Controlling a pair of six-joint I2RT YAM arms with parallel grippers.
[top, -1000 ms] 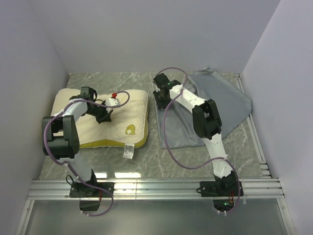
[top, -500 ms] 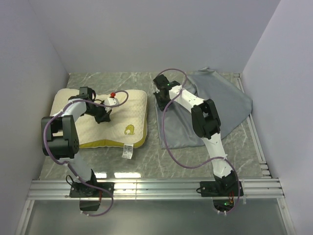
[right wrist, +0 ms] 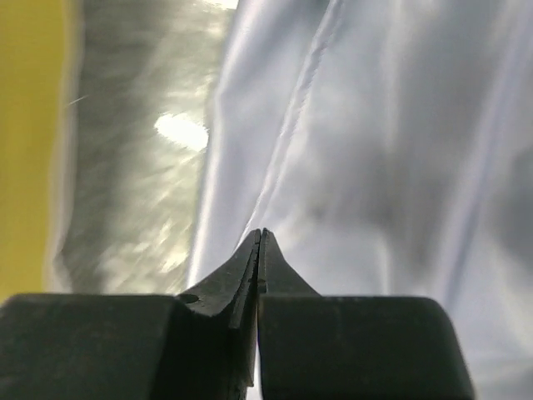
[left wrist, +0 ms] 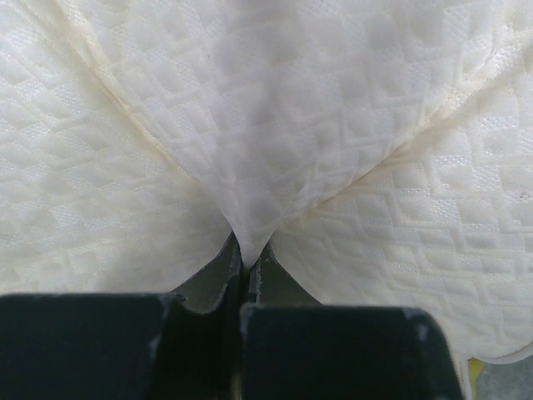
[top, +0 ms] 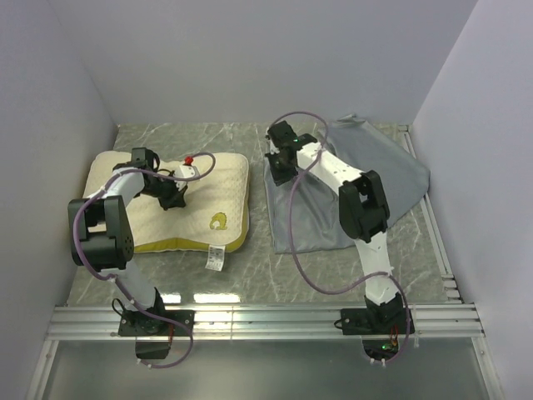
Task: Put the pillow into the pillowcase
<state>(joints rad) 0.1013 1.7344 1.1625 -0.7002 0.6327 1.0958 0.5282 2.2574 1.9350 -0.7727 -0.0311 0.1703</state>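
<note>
While the left tool (top: 176, 198) sits on top of the pillow (top: 229, 175), its jaws are clenched on a pinch of the dotted cover; in the left wrist view the fingers (left wrist: 218, 275) meet on a fold that rises to a peak just ahead of the left tool (left wrist: 247, 258), and cream fabric of the pillow (left wrist: 333, 125) spreads away on both sides of it. The pillow lies flat on the tabletop (top: 258, 267), with its logo (top: 220, 221) nearer to the tool than to the arm's base, its yellow-green band (top: 179, 244) along the near side and its tag (top: 216, 257) hanging off the near corner.

The right tool (top: 281, 171) is also clenched, but empty, just above the pillowcase (top: 391, 179) near the edge that faces the pillow. In the right wrist view the tips come together at the right tool (right wrist: 260, 237) just above a crease of the pillowcase (right wrist: 375, 167), which fills the space ahead and to its right. Bare tabletop (right wrist: 133, 167) lies to the tool's left, and beyond that is a blurred yellow strip (right wrist: 29, 125). Pillow and pillowcase lie side by side, apart, with the pillow fully outside the pillowcase.
</note>
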